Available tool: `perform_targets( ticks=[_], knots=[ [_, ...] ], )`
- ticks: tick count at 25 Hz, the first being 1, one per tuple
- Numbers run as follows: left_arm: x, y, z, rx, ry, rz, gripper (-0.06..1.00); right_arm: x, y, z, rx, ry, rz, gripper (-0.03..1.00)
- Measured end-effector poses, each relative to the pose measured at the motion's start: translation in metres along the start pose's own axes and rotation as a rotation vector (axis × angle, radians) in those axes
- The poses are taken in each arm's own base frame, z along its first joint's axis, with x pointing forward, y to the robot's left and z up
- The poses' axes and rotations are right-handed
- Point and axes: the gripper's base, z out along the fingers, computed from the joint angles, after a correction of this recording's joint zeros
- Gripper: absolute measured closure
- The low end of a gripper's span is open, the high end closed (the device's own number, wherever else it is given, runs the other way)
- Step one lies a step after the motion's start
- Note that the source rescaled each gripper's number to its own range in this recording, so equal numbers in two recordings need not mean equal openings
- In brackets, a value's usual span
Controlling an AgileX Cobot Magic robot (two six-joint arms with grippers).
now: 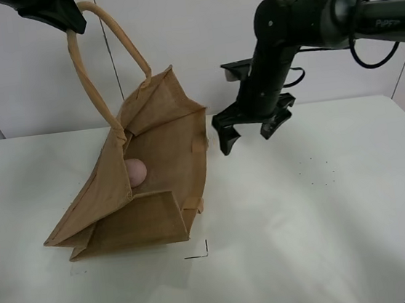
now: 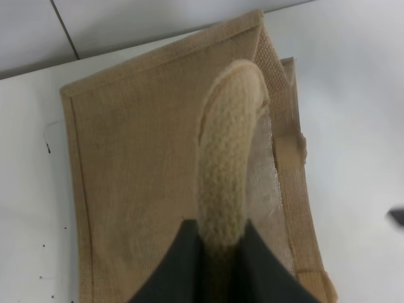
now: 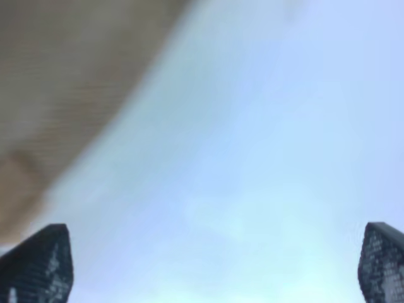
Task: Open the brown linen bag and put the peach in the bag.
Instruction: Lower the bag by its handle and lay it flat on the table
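The brown linen bag (image 1: 147, 180) lies on the white table with its mouth lifted open toward the upper right. My left gripper (image 1: 62, 14) is shut on one rope handle (image 2: 227, 164) and holds it high above the bag. The pink peach (image 1: 136, 172) sits inside the bag, partly hidden by the near wall. My right gripper (image 1: 248, 130) is open and empty, hovering just right of the bag's mouth; in the right wrist view its fingertips (image 3: 38, 262) frame bare table beside the blurred bag (image 3: 69, 82).
The white table (image 1: 327, 218) stretches to the right and front of the bag. A small black corner mark (image 1: 201, 252) lies by the bag's bottom edge. A grey wall stands behind the table.
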Motion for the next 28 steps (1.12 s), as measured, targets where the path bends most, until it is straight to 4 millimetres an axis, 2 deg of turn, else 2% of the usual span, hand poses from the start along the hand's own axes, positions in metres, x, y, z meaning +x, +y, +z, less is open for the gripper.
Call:
perform_targets(
  ticks=[4,7,9,11,20,23,28],
  knots=[
    [0.000,0.000,0.000,0.000,0.000,0.000,0.94,0.009,-0.071,-0.010,0.058,0.004,0.144,-0.03],
    [0.000,0.000,0.000,0.000,0.000,0.000,0.94,0.023,-0.124,-0.020,0.097,-0.004,0.262,-0.03],
    [0.000,0.000,0.000,0.000,0.000,0.001,0.94,0.032,-0.148,-0.025,0.113,0.000,0.316,-0.03],
    [0.000,0.000,0.000,0.000,0.000,0.001,0.94,0.040,-0.162,-0.028,0.117,0.017,0.352,-0.03],
    [0.000,0.000,0.000,-0.001,0.000,0.001,0.94,0.056,-0.158,-0.033,0.106,0.099,0.361,-0.03],
    [0.000,0.000,0.000,0.000,0.000,0.001,0.94,0.076,-0.146,-0.044,0.101,0.125,0.364,-0.03],
    [0.000,0.000,0.000,0.000,0.000,0.002,0.94,0.137,-0.112,-0.076,0.104,0.165,0.361,-0.03]
  ],
)
